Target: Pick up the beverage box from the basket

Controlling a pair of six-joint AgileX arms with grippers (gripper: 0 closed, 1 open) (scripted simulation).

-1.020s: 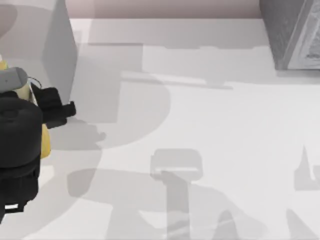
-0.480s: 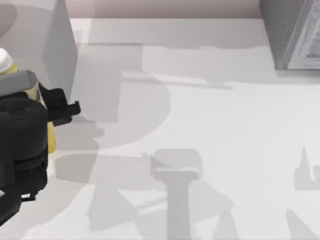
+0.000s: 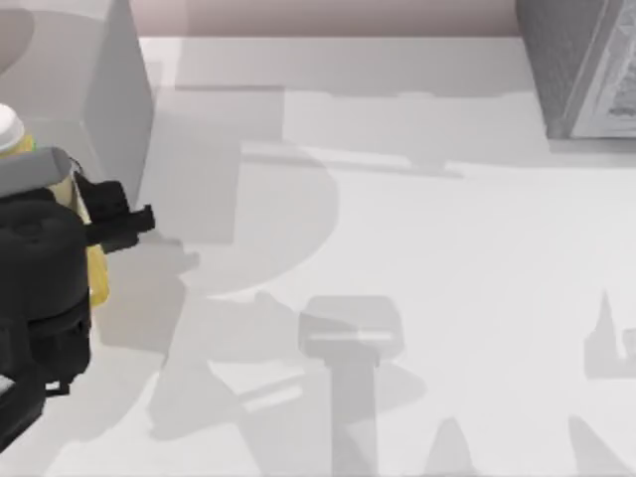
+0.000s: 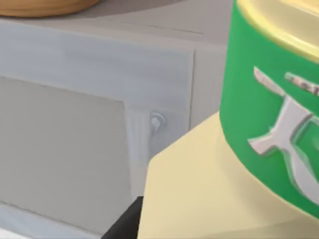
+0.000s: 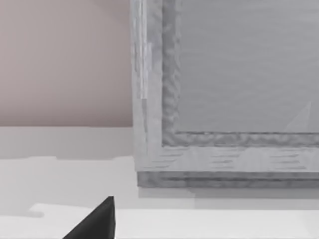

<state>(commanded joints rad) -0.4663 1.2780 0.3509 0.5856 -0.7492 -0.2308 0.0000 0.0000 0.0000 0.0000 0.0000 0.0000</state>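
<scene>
The beverage box point(image 3: 96, 280) is at the left edge of the table point(image 3: 457, 248), showing as a narrow yellow strip under my left arm point(image 3: 40, 268), which is black and rounded. In the left wrist view the box point(image 4: 199, 199) is very close, with a smooth, flat, pale yellow face and a straight edge. Against it is a green curved band point(image 4: 259, 129), glossy, with white raised signs and a pale yellow rim; I cannot tell if it is part of the box. A black piece of my left pincer point(image 4: 124, 226) touches the lower corner of the box, but I cannot tell if the pincer is spread or pinching the box.

Behind the box is a pale grey box point(image 4: 75, 124) with flat panels and a small knob. Over it a curved wooden rim of the basket point(image 4: 40, 6) is seen; what is inside is hidden. A small white round cap point(image 3: 6, 127) is just beside my left arm.

My right pincer point(image 5: 99, 221) is parked facing a big grey box point(image 5: 224, 99) of rough texture with a raised frame, at the far right of the table; I cannot tell its state
</scene>
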